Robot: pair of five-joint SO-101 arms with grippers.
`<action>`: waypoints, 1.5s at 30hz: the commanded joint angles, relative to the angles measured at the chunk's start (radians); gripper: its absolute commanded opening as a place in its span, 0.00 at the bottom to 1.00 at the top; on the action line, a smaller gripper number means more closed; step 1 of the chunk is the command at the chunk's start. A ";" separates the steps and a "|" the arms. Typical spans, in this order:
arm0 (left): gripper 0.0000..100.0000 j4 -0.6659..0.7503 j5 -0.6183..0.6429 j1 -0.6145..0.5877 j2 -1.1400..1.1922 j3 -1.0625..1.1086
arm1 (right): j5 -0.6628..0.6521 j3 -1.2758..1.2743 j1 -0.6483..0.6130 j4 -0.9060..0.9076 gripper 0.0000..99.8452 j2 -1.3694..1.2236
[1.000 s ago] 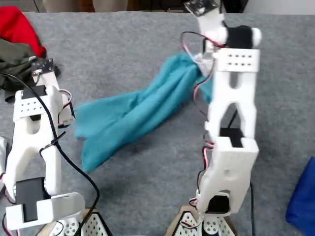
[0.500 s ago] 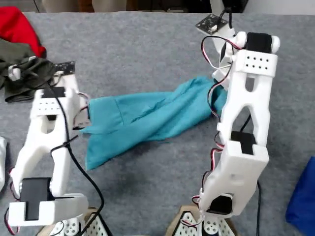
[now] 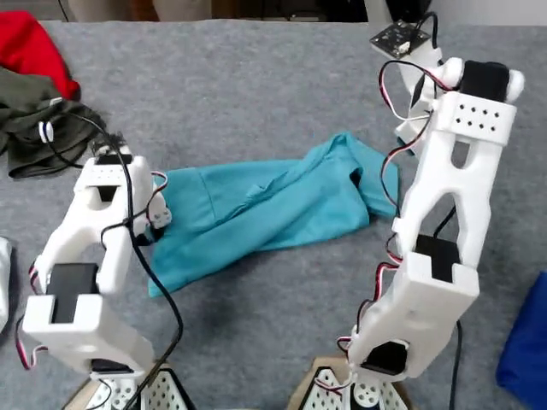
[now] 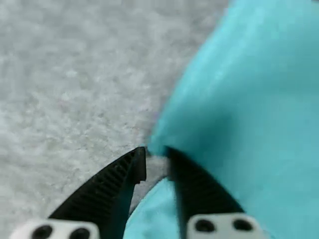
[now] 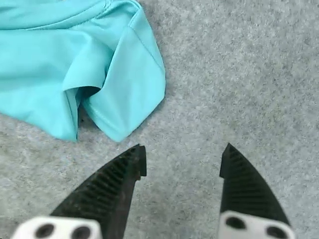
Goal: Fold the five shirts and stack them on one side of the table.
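Observation:
A teal shirt [image 3: 273, 205] lies crumpled lengthwise across the middle of the grey table [image 3: 256, 77]. In the left wrist view my left gripper [image 4: 155, 155] is slightly open at the left edge of the teal shirt [image 4: 249, 99], with cloth between the fingertips just above the table. From above, that gripper [image 3: 158, 218] sits at the shirt's left end. My right gripper [image 5: 182, 154] is open over bare table. It holds nothing, and a folded corner of the teal shirt [image 5: 75, 64] lies a short way from it. The right arm [image 3: 461, 154] stands at the shirt's right end.
A red shirt [image 3: 26, 43] and a dark olive shirt [image 3: 34, 128] are heaped at the back left corner. A blue shirt [image 3: 526, 342] shows at the right edge near the front. Something white [image 3: 3, 273] pokes in at the left edge.
The right arm swung right and let go of the shirt's right end, which dropped flat. The left arm shifted right and lower at the shirt's left edge.

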State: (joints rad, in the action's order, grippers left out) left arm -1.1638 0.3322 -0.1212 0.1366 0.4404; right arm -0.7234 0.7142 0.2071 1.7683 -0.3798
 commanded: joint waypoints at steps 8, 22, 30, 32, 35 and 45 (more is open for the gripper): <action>0.21 -0.114 -0.129 -0.078 0.071 -0.216 | -0.012 -0.001 0.010 0.012 0.25 0.074; 0.19 -0.080 -0.147 -0.017 0.219 -0.244 | -0.008 -0.001 0.016 0.002 0.25 0.074; 0.10 -0.127 -0.153 -0.020 0.228 -0.275 | -0.006 -0.008 0.018 0.005 0.25 0.073; 0.10 -0.126 -0.153 -0.023 0.228 -0.275 | -0.006 -0.030 0.018 0.000 0.25 0.074; 0.10 -0.107 -0.155 -0.018 0.228 -0.275 | -0.006 -0.087 0.015 -0.011 0.25 0.068; 0.10 -0.054 -0.155 -0.017 0.228 -0.275 | -0.006 -0.196 0.024 -0.038 0.25 -0.061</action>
State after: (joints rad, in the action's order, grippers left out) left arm -1.2436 0.1864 -0.1396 0.3652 0.1780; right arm -0.7265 0.5209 0.2071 1.7377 -0.4227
